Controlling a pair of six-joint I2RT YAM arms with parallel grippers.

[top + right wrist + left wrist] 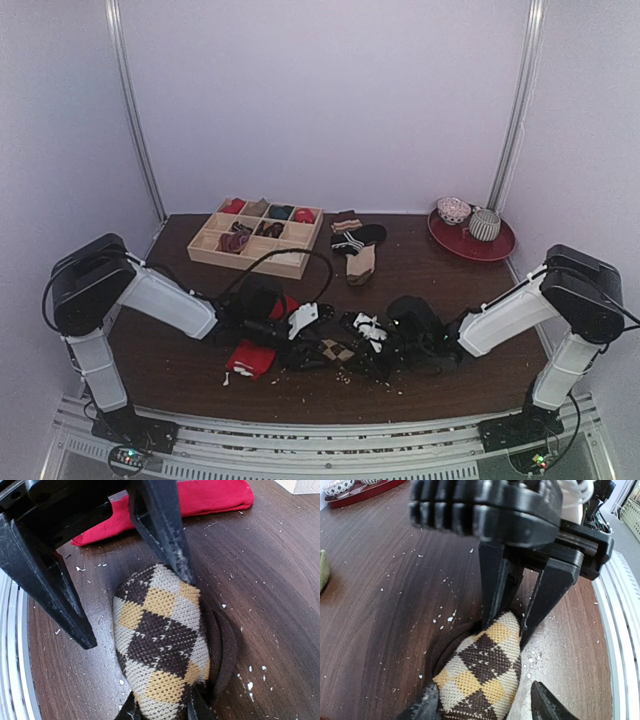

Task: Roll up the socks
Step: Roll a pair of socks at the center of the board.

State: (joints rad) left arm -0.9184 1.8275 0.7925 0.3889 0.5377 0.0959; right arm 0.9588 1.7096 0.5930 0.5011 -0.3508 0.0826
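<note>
Seen from above, the left arm reaches in low over a dark wooden table [180, 375]. Left of the argyle sock, and apart from it, lies the red sock [250, 358], loose and unrolled.

The left claw [137, 610] is spread wide. It straddles one end of the argyle sock [160, 640], and one finger touches the fabric while the other stands clear. It grips nothing.

The argyle sock, dark brown with tan diamonds, lies on the table between the two claws, near the front edge. Its visible end is plump and rounded, with a dark brown fold of its own fabric curving along one side.

To the right of the argyle sock, the right claw [505, 632] is nearly closed, its fingers pressing the sock's narrow end from both sides.

The job looks well under way. The socks are apart, the argyle one forms a compact bundle, and the red one remains to be rolled.

White crumbs [451, 618] dot the table around the argyle sock.
</note>
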